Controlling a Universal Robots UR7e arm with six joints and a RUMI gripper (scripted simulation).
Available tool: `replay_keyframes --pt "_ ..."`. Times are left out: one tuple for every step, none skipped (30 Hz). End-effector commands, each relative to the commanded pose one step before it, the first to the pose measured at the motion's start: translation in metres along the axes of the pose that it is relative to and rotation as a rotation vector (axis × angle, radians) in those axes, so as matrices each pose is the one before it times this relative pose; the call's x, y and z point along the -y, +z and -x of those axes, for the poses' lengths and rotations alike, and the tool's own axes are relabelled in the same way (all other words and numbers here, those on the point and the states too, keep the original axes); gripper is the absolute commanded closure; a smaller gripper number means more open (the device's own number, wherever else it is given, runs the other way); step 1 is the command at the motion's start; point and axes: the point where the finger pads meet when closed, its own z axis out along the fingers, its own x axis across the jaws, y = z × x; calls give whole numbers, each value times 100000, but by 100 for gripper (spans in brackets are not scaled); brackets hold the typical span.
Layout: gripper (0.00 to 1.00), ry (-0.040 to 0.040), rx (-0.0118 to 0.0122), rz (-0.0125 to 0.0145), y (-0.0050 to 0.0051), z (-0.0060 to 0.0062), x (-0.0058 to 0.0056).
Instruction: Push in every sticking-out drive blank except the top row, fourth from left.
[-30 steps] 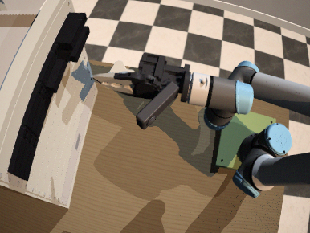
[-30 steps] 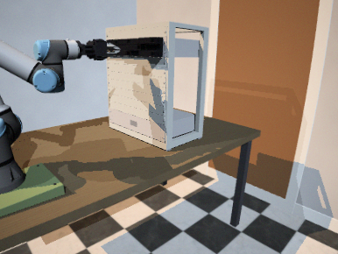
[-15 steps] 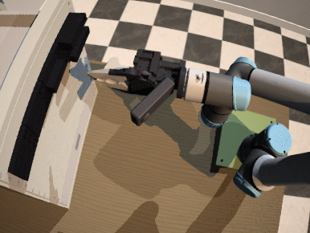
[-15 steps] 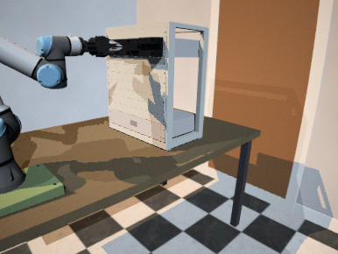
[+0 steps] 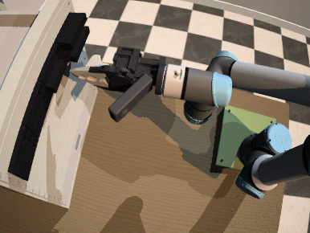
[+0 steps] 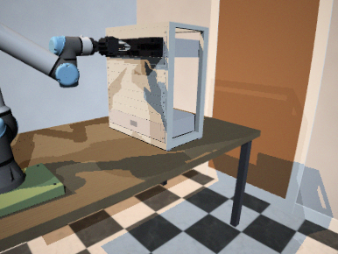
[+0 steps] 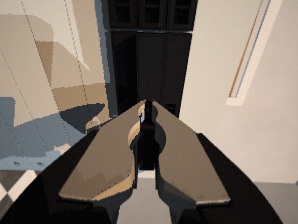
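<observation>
Gripper front: your closed fingertips point at the dark drive blanks, blocking travel rackward.
Rack front below: open air above the wooden table gives you room downward.

Your gripper has travelled towards nine o'clock in the top view, after a small shift towards eleven. In the exterior view you see it further towards three o'clock, following a slight rise towards twelve. Its tips now sit much nearer the black drive fronts; you can't tell whether they touch. Your wrist joints have moved across with it.
</observation>
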Motion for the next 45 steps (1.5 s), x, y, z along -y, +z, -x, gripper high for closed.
replay_keyframes --pt "100 -27 -170 92 910 -109 -2" --pt "100 0 0 0 0 0 0" --pt "100 0 0 0 0 0 0" --pt "100 0 0 0 0 0 0" --pt "100 0 0 0 0 0 0" --pt "100 0 0 0 0 0 0" --pt "100 0 0 0 0 0 0" --pt "100 0 0 0 0 0 0" --pt "100 0 0 0 0 0 0" --pt "100 0 0 0 0 0 0" --pt "100 0 0 0 0 0 0" --pt "100 0 0 0 0 0 0" --pt "100 0 0 0 0 0 0" --pt "100 0 0 0 0 0 0" --pt "100 0 0 0 0 0 0" --pt "100 0 0 0 0 0 0" --pt "100 0 0 0 0 0 0" --pt "100 0 0 0 0 0 0" --pt "100 0 0 0 0 0 0" --pt "100 0 0 0 0 0 0" --pt "100 0 0 0 0 0 0" --pt "100 0 0 0 0 0 0" --pt "100 0 0 0 0 0 0" --pt "100 0 0 0 0 0 0" --pt "100 0 0 0 0 0 0" --pt "100 0 0 0 0 0 0" --pt "100 0 0 0 0 0 0" --pt "100 0 0 0 0 0 0" --pt "100 0 0 0 0 0 0" --pt "100 0 0 0 0 0 0" --pt "100 0 0 0 0 0 0" --pt "100 0 0 0 0 0 0" --pt "100 0 0 0 0 0 0" --pt "100 0 0 0 0 0 0" --pt "100 0 0 0 0 0 0" --pt "100 0 0 0 0 0 0" --pt "100 0 0 0 0 0 0" --pt "100 0 0 0 5 0 0" --pt "100 0 0 0 26 0 2" --pt "100 0 0 0 54 -1 4" --pt "100 0 0 0 75 -1 5" --pt "100 0 0 0 83 -1 6" --pt "100 0 0 0 75 -1 6" --pt "100 0 0 0 54 0 4" --pt "100 0 0 0 26 0 2"
